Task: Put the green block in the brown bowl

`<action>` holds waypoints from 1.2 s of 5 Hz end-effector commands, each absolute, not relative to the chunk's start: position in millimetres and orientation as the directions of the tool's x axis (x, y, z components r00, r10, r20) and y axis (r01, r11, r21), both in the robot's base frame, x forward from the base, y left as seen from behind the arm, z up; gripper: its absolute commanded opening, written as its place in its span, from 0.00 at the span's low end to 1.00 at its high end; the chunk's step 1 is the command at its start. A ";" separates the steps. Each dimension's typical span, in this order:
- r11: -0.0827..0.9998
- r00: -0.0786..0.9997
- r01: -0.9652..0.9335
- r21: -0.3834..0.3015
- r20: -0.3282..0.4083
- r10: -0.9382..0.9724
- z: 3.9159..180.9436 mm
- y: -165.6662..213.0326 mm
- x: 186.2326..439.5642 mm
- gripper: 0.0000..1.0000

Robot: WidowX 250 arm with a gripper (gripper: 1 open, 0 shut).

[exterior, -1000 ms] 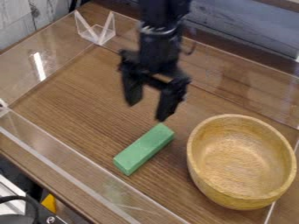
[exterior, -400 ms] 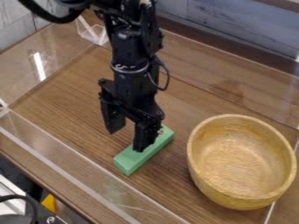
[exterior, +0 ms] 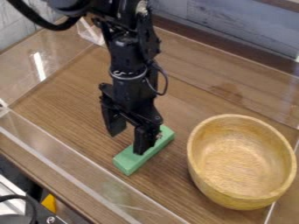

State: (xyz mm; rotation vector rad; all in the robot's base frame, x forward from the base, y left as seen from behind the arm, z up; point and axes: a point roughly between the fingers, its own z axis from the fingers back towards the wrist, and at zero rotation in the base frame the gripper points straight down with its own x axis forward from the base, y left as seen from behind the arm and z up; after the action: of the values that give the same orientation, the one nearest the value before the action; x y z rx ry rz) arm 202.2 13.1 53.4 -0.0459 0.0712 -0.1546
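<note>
Facing an empty tan bowl (exterior: 242,162), hand (exterior: 132,137) spread wide over the green block (exterior: 143,151), just beside the bowl

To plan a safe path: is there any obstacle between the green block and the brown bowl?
Nothing visible stands between the green block and the brown bowl, only bare wooden table.

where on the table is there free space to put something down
Bare wood shows in two main patches: left of the gripper, out to the pale strip along the table's left side, and behind the brown bowl, up toward the back wall. It is crowded at the green block, with the gripper right over it and the bowl close on its right.
</note>
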 end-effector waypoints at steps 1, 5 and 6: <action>0.988 0.988 0.148 -0.054 -0.043 -0.150 51.8 14.5 205.4 1.00; 0.986 0.988 0.154 -0.064 -0.024 -0.156 38.0 12.3 206.5 1.00; 0.986 0.987 0.156 -0.067 -0.023 -0.157 37.0 12.2 206.3 1.00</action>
State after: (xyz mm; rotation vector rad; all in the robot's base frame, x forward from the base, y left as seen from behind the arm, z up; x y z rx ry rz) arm 203.4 9.5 33.8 -0.0655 0.0463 -0.1687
